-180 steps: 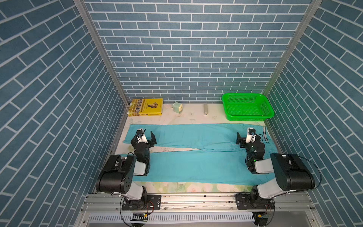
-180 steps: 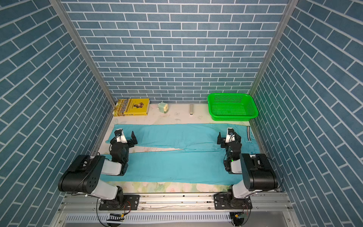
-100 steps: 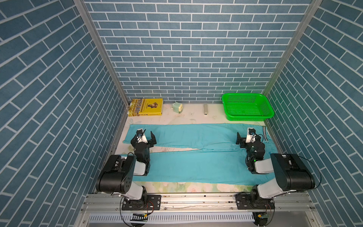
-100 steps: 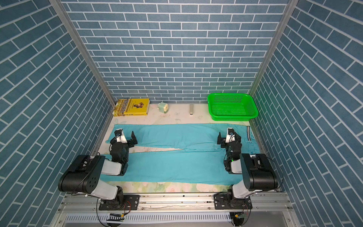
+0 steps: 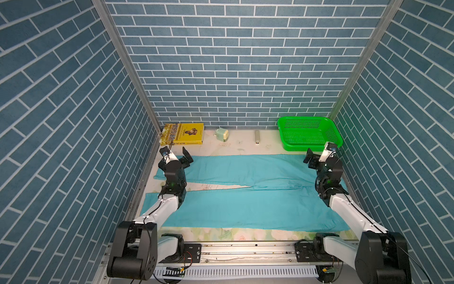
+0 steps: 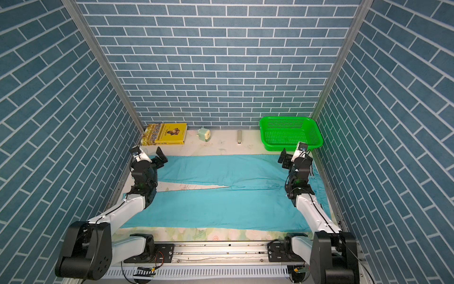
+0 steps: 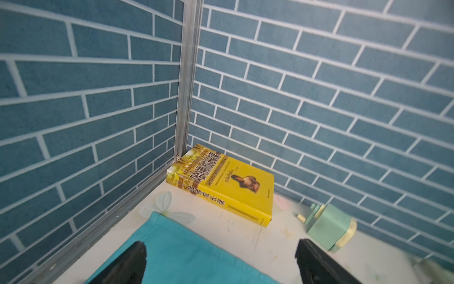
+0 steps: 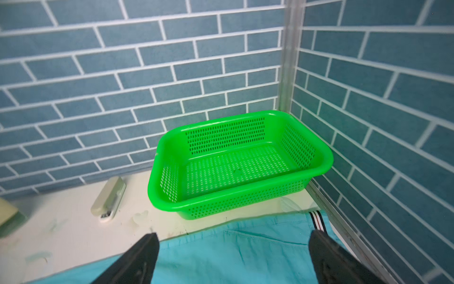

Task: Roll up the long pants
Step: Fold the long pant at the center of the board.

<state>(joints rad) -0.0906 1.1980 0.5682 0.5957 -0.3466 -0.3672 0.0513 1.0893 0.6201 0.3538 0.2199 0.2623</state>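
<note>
The green basket (image 8: pixel 233 196) sits at 1 o'clock on the bench (image 5: pixel 240 146), against the back wall. The right wrist view looks straight into it, and it is empty. The long pants (image 5: pixel 245 204) lie flat and unrolled across the middle of the bench, with the legs running toward 9 o'clock, the waist end at 3 o'clock, and a narrow wedge of bare bench between the legs. The left fingers (image 7: pixel 132 260) are spread wide over the far leg's hem corner at 10 o'clock, and the right fingers (image 8: pixel 140 258) are spread as wide over the waist end at 2 o'clock; neither pair pinches cloth. Set against the earlier pictures, both arms have reached forward and the pants lie as they did. The right wrist view gives the striped waistband (image 8: pixel 317 218) close up, near the basket's front wall. The left wrist view gives the hem corner near the yellow book (image 7: pixel 233 186). Only the top views take in the whole garment.
</note>
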